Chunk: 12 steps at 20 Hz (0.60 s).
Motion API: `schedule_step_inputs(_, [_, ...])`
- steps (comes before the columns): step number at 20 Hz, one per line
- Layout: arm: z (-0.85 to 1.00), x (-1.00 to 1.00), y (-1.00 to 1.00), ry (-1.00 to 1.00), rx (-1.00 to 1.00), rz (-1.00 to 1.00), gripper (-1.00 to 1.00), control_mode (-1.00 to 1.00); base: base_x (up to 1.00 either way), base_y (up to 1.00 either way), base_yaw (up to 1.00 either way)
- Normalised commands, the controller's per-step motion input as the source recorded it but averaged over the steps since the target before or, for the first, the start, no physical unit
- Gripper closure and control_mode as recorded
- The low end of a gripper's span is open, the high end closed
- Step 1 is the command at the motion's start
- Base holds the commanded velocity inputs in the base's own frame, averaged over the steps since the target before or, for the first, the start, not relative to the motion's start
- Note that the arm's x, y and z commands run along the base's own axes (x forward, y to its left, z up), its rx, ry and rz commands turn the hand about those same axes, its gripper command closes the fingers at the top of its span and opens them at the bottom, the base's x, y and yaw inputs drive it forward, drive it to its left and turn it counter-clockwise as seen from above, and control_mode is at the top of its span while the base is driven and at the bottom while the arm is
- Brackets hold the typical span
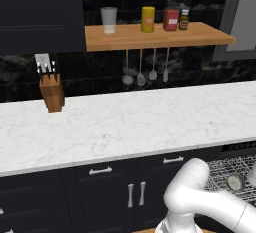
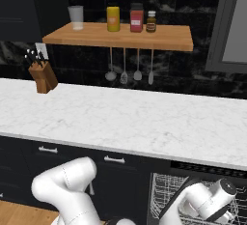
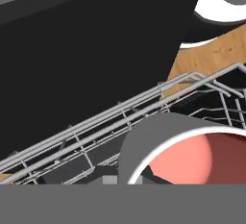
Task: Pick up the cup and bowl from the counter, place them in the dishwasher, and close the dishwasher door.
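Hand shut, low over the dishwasher's wire rack; whether it pinches anything is hard to tell. Bowl, grey outside, pink inside, sits in the rack: rigid, light, slick glaze, best taken by the rim. Dishwasher door lies open below. Surface carries a knife block; rack wires crowd the bowl.
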Motion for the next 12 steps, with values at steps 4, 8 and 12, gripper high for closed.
schedule_step_inputs(4, [-0.46, 0.03, -0.12, 0.00, 0.00, 0.00, 1.00, -1.00, 0.00, 0.00, 0.00])
schedule_step_inputs(8, [-0.33, 0.20, 0.00, 0.00, -0.01, 0.01, 1.00, -1.00, 0.00, 0.00, 0.00])
schedule_step_inputs(12, [-0.12, 0.03, 0.00, 0.00, 0.00, 0.06, 1.00, -1.00, 0.00, 0.00, 0.00])
